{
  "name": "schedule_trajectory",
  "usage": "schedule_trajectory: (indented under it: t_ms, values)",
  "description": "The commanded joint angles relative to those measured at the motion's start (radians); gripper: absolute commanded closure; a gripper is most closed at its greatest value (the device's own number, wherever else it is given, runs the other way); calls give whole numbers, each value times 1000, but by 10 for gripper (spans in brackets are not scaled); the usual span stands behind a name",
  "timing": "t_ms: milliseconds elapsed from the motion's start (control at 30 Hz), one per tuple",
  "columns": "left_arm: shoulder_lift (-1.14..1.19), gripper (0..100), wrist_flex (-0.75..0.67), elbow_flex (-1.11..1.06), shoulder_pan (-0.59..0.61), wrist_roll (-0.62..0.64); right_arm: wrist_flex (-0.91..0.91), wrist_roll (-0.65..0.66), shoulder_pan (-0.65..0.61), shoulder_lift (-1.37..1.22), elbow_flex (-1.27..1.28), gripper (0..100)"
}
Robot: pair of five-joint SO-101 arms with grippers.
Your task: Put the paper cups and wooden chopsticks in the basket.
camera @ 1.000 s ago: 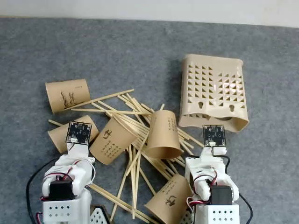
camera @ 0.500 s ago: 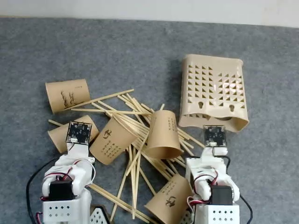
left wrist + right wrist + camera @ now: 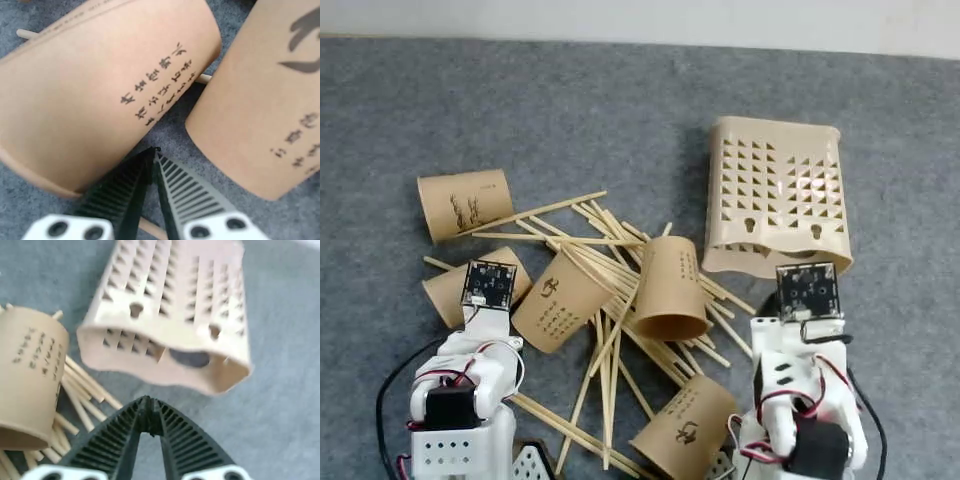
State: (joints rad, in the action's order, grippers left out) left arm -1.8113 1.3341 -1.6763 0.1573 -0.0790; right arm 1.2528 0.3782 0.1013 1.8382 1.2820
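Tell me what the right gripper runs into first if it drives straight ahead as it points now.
The basket, most likely its near rim. The right gripper, jaws closed, points at it across a strip of bare grey mat; depth is unclear, so it might touch the mat first.

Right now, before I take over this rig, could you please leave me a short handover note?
Left gripper: jaws shut, empty, close to two paper cups.
Right gripper: jaws shut, empty, facing the basket, which lies on its side.
All five cups and the wooden chopsticks lie scattered on the table.
Done: nothing seen in the basket.
Left: everything.
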Motion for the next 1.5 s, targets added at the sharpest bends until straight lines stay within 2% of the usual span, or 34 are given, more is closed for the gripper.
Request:
schedule_trajectory:
  t_ms: [0,167,433,633,733,867,1133,1333,1467]
  values:
    - [-5,986,8,-19,10,5,5,43,24,-2,-104,989]
    - [-5,986,8,-19,10,5,13,46,96,-44,-240,981]
    - [-5,986,8,-19,10,5,128,40,153,-423,-495,954]
    - [-5,986,8,-19,10,5,114,41,197,-584,-496,765]
    - [-5,986,8,-19,10,5,35,46,242,-608,-435,746]
    - [-5,986,8,-19,10,5,-128,132,275,-625,-272,746]
    - [-5,986,8,-19,10,5,-575,149,280,-717,45,746]
    - [-5,986,8,-19,10,5,-823,140,294,-940,82,746]
    - [-5,986,8,-19,10,5,-983,43,294,-1098,58,746]
